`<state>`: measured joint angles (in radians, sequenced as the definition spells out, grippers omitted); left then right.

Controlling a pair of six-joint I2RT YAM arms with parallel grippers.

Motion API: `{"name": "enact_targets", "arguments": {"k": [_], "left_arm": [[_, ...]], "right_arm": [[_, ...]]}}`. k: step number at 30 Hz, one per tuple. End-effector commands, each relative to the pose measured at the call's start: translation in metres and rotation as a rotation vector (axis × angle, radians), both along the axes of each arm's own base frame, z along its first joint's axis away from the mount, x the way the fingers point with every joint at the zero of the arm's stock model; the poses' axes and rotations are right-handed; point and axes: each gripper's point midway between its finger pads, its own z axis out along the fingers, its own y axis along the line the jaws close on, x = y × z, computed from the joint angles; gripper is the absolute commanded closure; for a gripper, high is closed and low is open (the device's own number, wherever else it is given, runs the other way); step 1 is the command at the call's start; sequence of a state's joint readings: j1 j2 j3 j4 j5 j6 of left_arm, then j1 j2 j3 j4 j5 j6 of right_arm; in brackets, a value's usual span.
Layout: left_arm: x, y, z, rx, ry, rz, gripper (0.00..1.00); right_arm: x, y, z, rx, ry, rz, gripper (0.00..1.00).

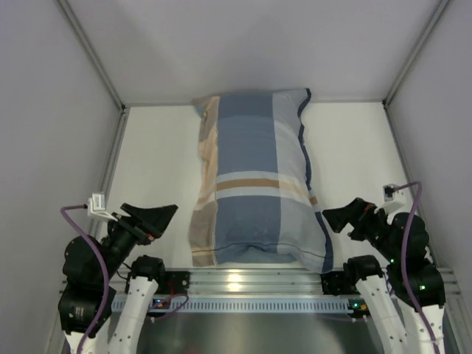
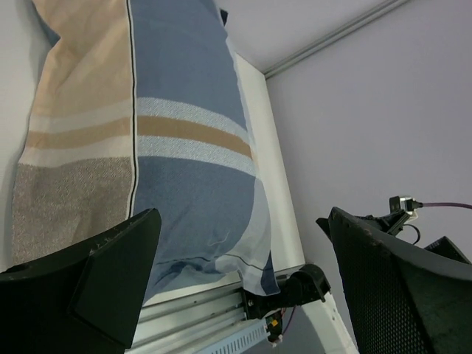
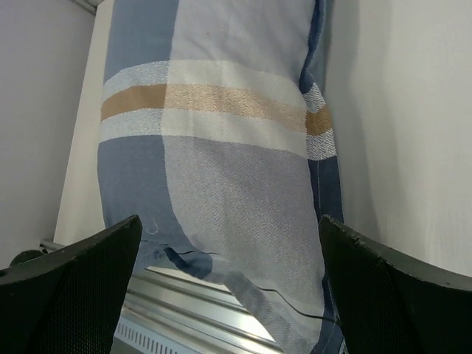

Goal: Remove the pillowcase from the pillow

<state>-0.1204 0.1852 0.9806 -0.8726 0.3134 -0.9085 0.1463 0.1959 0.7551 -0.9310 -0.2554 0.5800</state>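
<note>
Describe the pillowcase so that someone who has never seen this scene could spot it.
In the middle of the white table, one long plump shape runs from the near metal rail toward the back wall: the pillowcase. It is the only patterned cloth there, blue-grey with white and tan stripes and dark blue edging on its right side.

White table (image 1: 155, 162) — pillowcase (image 1: 254, 177) lying lengthwise along centre, stuffed full.
</note>
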Motion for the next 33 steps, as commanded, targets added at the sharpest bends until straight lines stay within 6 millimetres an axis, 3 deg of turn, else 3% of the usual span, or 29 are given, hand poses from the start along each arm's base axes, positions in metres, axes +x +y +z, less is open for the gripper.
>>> {"name": "enact_targets", "arguments": {"k": [1, 5, 6, 9, 14, 20, 23, 25, 27, 28, 29, 30, 32, 33], "left_arm": [[0.002, -0.002, -0.024, -0.001, 0.115, -0.009, 0.01], [0.013, -0.025, -0.070, -0.049, 0.334, -0.130, 0.01], [0.017, -0.028, -0.096, -0.053, 0.418, -0.145, 0.01], [0.020, -0.035, -0.127, -0.057, 0.513, -0.189, 0.01], [0.031, -0.031, -0.135, -0.060, 0.493, -0.142, 0.05], [0.067, -0.026, -0.140, 0.078, 0.581, -0.142, 0.06], [0.086, -0.037, -0.131, 0.059, 0.562, -0.205, 0.06], [0.100, -0.041, -0.145, 0.092, 0.620, -0.209, 0.06], [0.107, -0.052, -0.156, 0.179, 0.629, -0.212, 0.04], [0.118, -0.065, -0.163, 0.204, 0.625, -0.225, 0.04], [0.108, -0.092, -0.167, 0.240, 0.624, -0.293, 0.01], [0.119, -0.098, -0.180, 0.296, 0.645, -0.253, 0.01], [0.121, -0.117, -0.190, 0.337, 0.653, -0.260, 0.01], [0.125, -0.120, -0.205, 0.354, 0.692, -0.259, 0.01]], "right_arm": [[-0.008, -0.018, -0.016, 0.018, 0.094, -0.139, 0.00], [-0.012, -0.004, -0.037, 0.044, 0.164, -0.065, 0.01], [-0.012, -0.005, -0.043, 0.043, 0.182, -0.078, 0.01], [-0.009, 0.009, -0.060, 0.068, 0.245, -0.004, 0.00], [0.002, 0.030, -0.076, 0.071, 0.268, 0.153, 0.01], [0.034, 0.059, -0.063, 0.141, 0.200, 0.313, 0.01], [0.041, 0.074, -0.072, 0.194, 0.250, 0.403, 0.01], [0.047, 0.075, -0.078, 0.178, 0.253, 0.387, 0.01], [0.052, 0.077, -0.084, 0.166, 0.264, 0.380, 0.01], [0.051, 0.080, -0.088, 0.163, 0.267, 0.387, 0.01], [0.051, 0.082, -0.090, 0.167, 0.271, 0.394, 0.01], [0.054, 0.085, -0.092, 0.175, 0.270, 0.394, 0.01], [0.055, 0.088, -0.098, 0.168, 0.274, 0.389, 0.01], [0.058, 0.090, -0.101, 0.172, 0.280, 0.383, 0.00]]}}
